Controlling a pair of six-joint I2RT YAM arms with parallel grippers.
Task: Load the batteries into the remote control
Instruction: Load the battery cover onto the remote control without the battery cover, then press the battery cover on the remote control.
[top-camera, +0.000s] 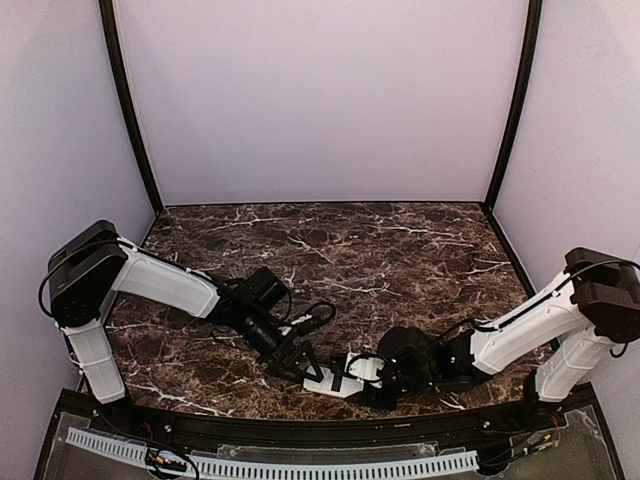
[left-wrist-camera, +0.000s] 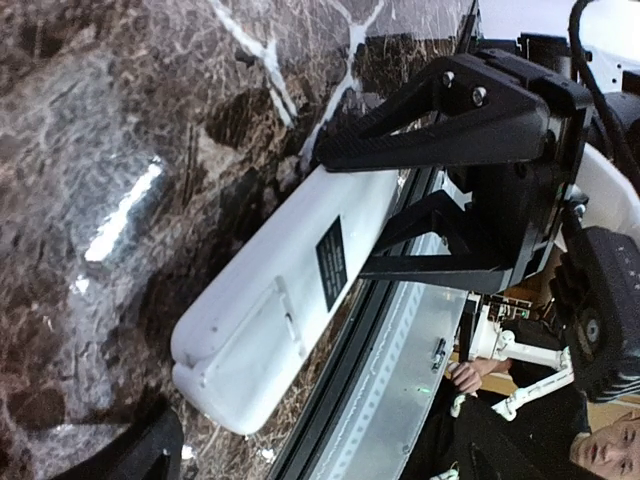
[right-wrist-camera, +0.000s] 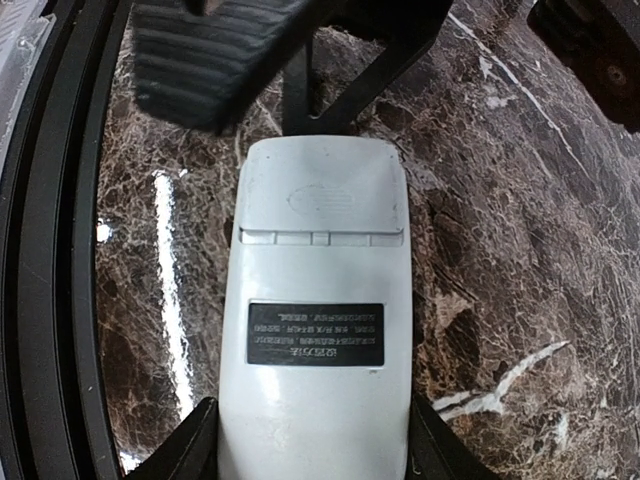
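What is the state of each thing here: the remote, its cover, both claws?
remote control: lying back up on the table, held at one end.
battery cover: closed, in place on the remote.
right claw: shut on the remote control.
left claw: open, holding nothing.

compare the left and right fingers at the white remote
The right gripper clamps the white rectangular plastic remote control by its long sides with black fingers; the left gripper has black fingers spread, holding nothing. The right grips near the black label, the left is by the white battery cover. Both finger pairs are black.
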